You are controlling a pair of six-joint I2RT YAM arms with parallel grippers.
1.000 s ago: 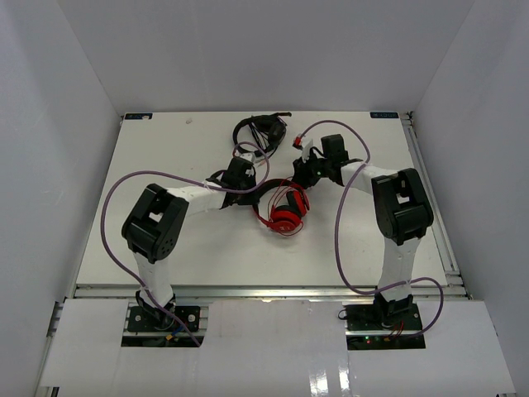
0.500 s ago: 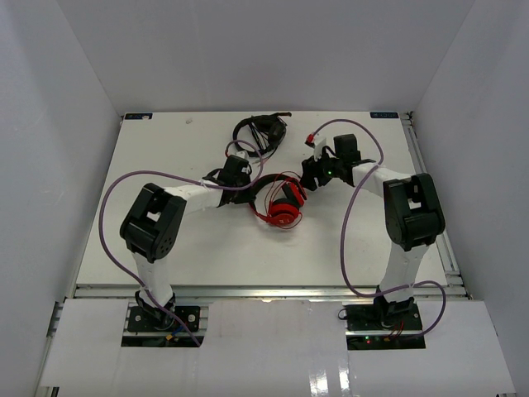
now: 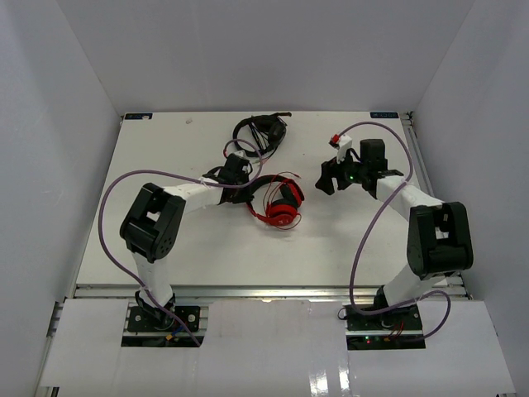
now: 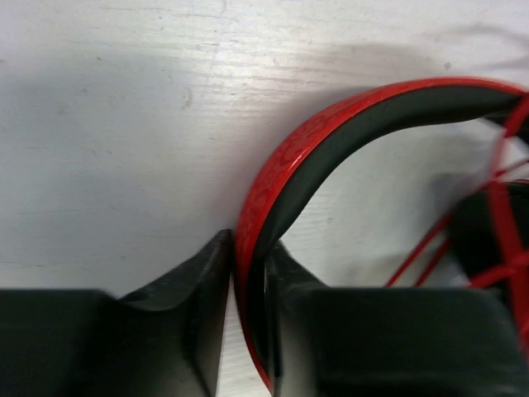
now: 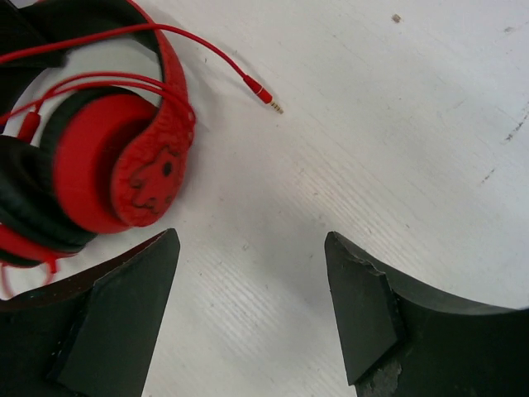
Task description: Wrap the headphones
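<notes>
At center, left tool (image 4: 250, 245) opens around headphones (image 4: 347, 122).

This is a robotics lab test cell: a bare white table (image 3: 165, 248) boxed in by plain white walls (image 3: 264, 50), with a left arm (image 3: 153, 227) and a right arm (image 3: 438, 240) mounted at its aluminium-framed near edge (image 3: 264, 290), trailing purple cables (image 3: 102, 219).

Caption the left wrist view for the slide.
Left gripper opening around the red headphones at the headband, white table beneath.
</notes>
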